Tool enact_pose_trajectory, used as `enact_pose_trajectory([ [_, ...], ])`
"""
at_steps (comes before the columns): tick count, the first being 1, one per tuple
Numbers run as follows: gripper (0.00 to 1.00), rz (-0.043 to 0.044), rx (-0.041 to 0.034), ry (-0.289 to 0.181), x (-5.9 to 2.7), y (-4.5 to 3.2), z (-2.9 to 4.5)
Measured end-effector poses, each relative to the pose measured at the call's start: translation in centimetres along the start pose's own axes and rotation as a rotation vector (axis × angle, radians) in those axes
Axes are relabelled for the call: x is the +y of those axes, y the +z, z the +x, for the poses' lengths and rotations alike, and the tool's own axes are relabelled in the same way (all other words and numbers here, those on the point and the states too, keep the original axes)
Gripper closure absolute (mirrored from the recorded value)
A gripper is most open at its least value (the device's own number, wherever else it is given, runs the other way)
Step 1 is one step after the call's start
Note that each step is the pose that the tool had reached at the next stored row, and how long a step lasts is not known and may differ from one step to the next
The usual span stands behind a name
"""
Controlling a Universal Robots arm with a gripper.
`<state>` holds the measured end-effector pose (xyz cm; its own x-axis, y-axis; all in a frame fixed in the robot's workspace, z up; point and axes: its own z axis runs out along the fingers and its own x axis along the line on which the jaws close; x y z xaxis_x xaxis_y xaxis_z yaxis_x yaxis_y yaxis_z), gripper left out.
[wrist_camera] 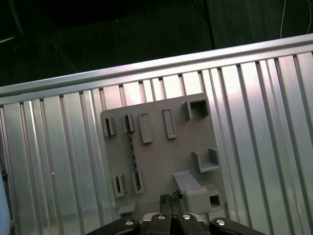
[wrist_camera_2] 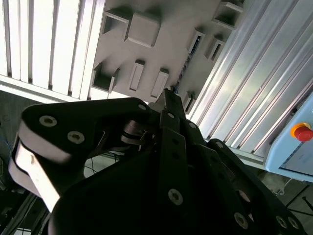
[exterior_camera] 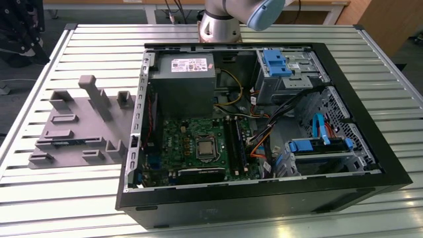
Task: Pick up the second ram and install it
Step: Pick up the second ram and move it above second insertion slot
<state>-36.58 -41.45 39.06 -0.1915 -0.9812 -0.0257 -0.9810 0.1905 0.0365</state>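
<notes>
Second ram (wrist_camera: 133, 155) stands on edge in a slot of the grey holder tray (wrist_camera: 161, 161), a thin dark-and-blue strip among the upright posts. In the first wrist view the tool (wrist_camera: 171, 199) hangs over that tray, clear of the ram, its fingers pressed together on nothing. In the exterior view the tray lies on the ribbed bench (exterior_camera: 66, 198) at 9 o'clock from the open computer case (exterior_camera: 264, 201), with the arm's base (exterior_camera: 218, 22) at 12 o'clock.

table (exterior_camera: 66, 198): ribbed shiny metal — holder tray (exterior_camera: 92, 126): matt grey plastic — pincer (wrist_camera: 170, 199): matt black
</notes>
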Motion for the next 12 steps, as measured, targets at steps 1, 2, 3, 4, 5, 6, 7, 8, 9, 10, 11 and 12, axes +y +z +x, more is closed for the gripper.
enact_pose_trajectory([
  [1,0.89,0.0000,0.0000,0.000,0.00,0.00,0.00],
  [2,0.89,0.0000,0.0000,0.000,0.00,0.00,0.00],
  [3,0.89,0.0000,0.0000,0.000,0.00,0.00,0.00],
  [4,0.89,0.0000,0.0000,0.000,0.01,0.00,0.00],
  [5,0.89,0.0000,0.0000,0.000,0.01,0.00,0.00],
  [6,0.89,0.0000,0.0000,0.000,0.01,0.00,0.00],
  [7,0.89,0.0000,0.0001,0.000,0.01,0.00,0.00],
  [8,0.89,0.0000,0.0000,-0.001,0.01,0.00,0.00],
  [9,0.89,-0.0002,0.0002,-0.007,0.01,0.00,0.00],
  [10,0.89,-0.0006,0.0008,-0.023,0.01,0.00,0.01],
  [11,0.89,-0.0009,0.0014,-0.041,0.01,0.01,0.01],
  [12,0.89,-0.0014,0.0020,-0.055,0.01,0.01,0.01],
])
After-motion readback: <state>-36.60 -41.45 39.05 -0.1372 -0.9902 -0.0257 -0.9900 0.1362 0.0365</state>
